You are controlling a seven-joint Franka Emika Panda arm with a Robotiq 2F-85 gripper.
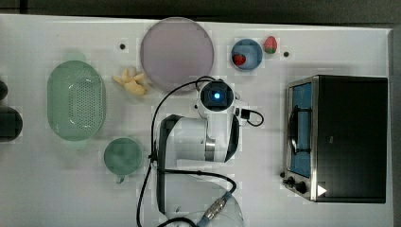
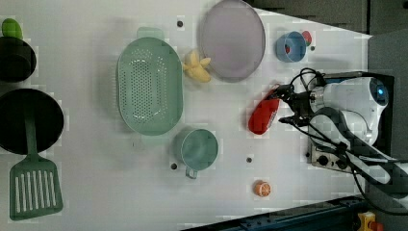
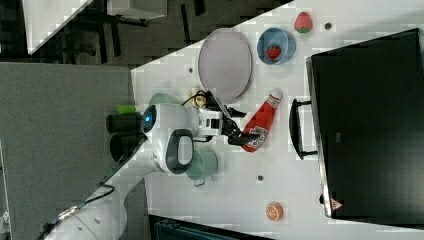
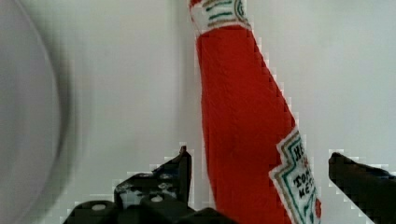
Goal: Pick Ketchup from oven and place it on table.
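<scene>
Wrist view shows the gripper point(image 4: 259, 182) opened wide, a finger on each side of the ketchup point(image 4: 243, 116) with a gap showing, so it has let go. From the right view, the ketchup point(image 3: 260, 125) lies on the white bench point(image 3: 280, 170), out in its middle, beside the oven point(image 3: 370, 125) door handle.

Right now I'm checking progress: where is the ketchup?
The ketchup lies on the table in the right view, between the purple plate and the oven, with the open gripper at its base.
</scene>
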